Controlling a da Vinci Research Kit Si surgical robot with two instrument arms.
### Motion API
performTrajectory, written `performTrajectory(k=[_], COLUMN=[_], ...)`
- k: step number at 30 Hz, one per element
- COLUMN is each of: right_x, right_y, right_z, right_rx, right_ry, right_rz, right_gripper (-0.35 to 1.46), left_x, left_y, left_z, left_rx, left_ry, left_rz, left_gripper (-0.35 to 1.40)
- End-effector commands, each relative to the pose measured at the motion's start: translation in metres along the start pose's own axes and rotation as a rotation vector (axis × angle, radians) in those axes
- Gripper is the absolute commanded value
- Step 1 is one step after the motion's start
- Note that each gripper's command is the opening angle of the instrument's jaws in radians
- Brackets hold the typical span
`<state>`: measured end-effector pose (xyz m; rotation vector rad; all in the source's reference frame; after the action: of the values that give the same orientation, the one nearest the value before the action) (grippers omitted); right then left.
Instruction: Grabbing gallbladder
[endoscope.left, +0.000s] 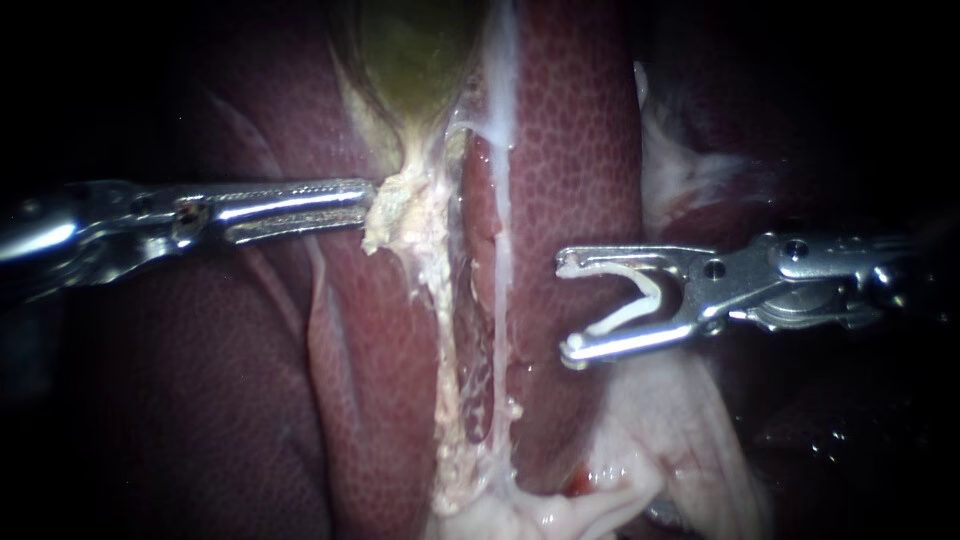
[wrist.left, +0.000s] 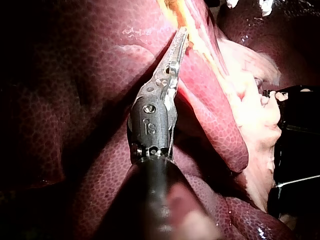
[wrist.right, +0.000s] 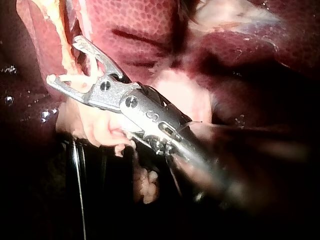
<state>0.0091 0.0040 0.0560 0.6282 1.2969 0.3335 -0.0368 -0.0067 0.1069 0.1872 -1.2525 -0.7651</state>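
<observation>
Gallbladder (endoscope.left: 415, 50): greenish, top centre on the liver (endoscope.left: 570, 150), long axis vertical, tapering downward | left instrument (endoscope.left: 368, 205): nearer, jaws nearly together, seemingly pinching its pale neck | right instrument (endoscope.left: 566, 307): well apart, jaws spread, cradling a white clip (endoscope.left: 648, 290).

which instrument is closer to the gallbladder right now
Left. The left instrument touches the pale tissue just under the gallbladder; the right instrument, holding a white clip, sits apart over the liver.
</observation>
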Motion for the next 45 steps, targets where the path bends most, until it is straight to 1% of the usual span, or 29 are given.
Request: performTrajectory(k=[1, 12, 17, 19, 23, 25, 28, 32, 34, 38, 40, 45], right_x=[0.0, 0.0, 0.0, 0.0, 0.0, 0.0, 0.0, 0.0, 0.0, 0.0, 0.0, 0.0001], right_y=[0.0, 0.0, 0.0, 0.0, 0.0, 0.0, 0.0, 0.0, 0.0, 0.0, 0.0, -0.0001], right_z=[0.0, 0.0001, 0.0, 0.0, 0.0, 0.0, 0.0, 0.0, 0.0, 0.0, 0.0, 0.0001], right_rx=[0.0, 0.0, 0.0, 0.0, 0.0, 0.0, 0.0, 0.0, 0.0, 0.0, 0.0, 0.0], right_ry=[0.0, 0.0, 0.0, 0.0, 0.0, 0.0, 0.0, 0.0, 0.0, 0.0, 0.0, 0.0], right_rz=[0.0, 0.0, 0.0, 0.0, 0.0, 0.0, 0.0, 0.0, 0.0, 0.0, 0.0, 0.0], right_gripper=[0.58, 0.58, 0.59, 0.59, 0.59, 0.59, 0.59, 0.59, 0.59, 0.59, 0.59, 0.59], left_x=[0.0, -0.0002, -0.0005, -0.0007, -0.0011, -0.0012, -0.0016, -0.0023, -0.0025, -0.0027, -0.0027, -0.0024], left_y=[0.0, -0.0004, -0.0005, -0.0006, -0.0005, -0.0005, -0.0004, -0.0004, -0.0006, -0.0011, -0.0013, -0.0019], left_z=[0.0, -0.0001, -0.0007, -0.0011, -0.0018, -0.0023, -0.003, -0.0039, -0.004, -0.0037, -0.0034, -0.002], left_rx=[0.0, -0.001, 0.001, 0.003, 0.007, 0.009, 0.013, 0.017, 0.017, 0.014, 0.019, 0.024], left_ry=[0.0, 0.0, 0.001, 0.001, 0.002, 0.002, 0.006, -0.008, -0.008, -0.017, -0.017, -0.019], left_rz=[0.0, 0.0, -0.001, -0.002, -0.004, -0.005, -0.007, -0.01, -0.011, -0.011, -0.011, -0.008], left_gripper=[-0.35, -0.35, -0.35, -0.28, 0.02, 0.07, 0.22, 0.37, 0.44, 0.51, 0.51, 0.52])
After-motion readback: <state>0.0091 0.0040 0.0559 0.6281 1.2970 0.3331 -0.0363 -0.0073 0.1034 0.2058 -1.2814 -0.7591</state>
